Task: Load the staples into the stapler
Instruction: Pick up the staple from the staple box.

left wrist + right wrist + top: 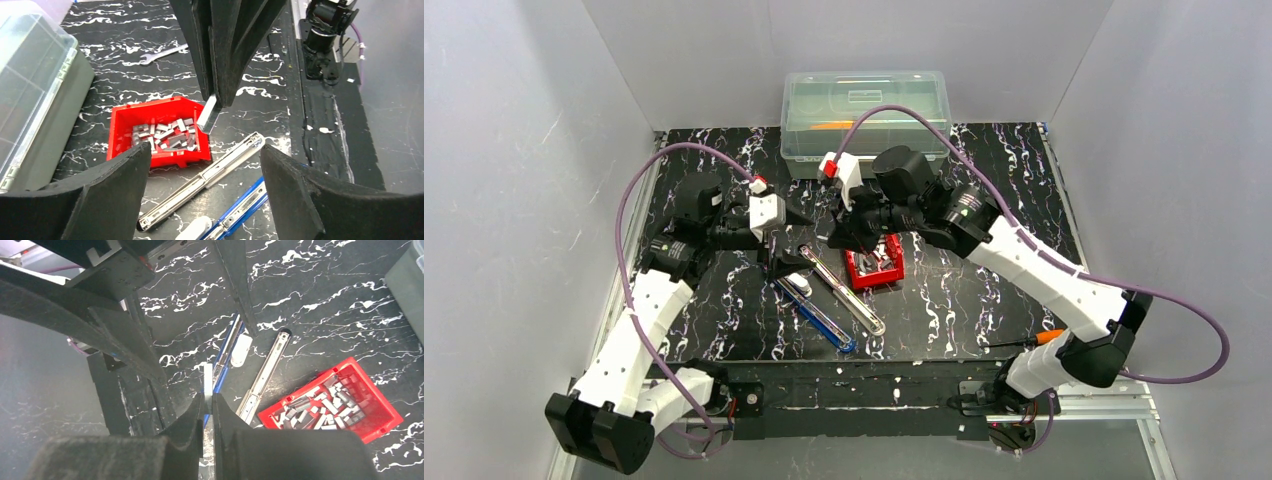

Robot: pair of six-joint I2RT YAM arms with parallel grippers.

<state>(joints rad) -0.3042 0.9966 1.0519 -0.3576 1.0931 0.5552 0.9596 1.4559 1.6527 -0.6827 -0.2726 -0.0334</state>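
The stapler lies opened flat on the black marbled table, its silver magazine arm (844, 290) (210, 175) (265, 370) beside its blue base (819, 315) (245, 205). My right gripper (842, 238) (207, 400) is shut on a short silvery strip of staples (207, 115) (207, 382), held above the magazine's far end, next to the red bin (874, 265) (125, 115). More staples (165, 135) (320, 410) fill that bin. My left gripper (789, 255) (205, 150) hangs open over the stapler, holding nothing.
A clear plastic storage box (864, 110) stands at the back of the table. A small wrench (160, 55) lies to the right of the bin. An orange-handled tool (1049, 338) rests near the front right edge. Both arms crowd the table's middle.
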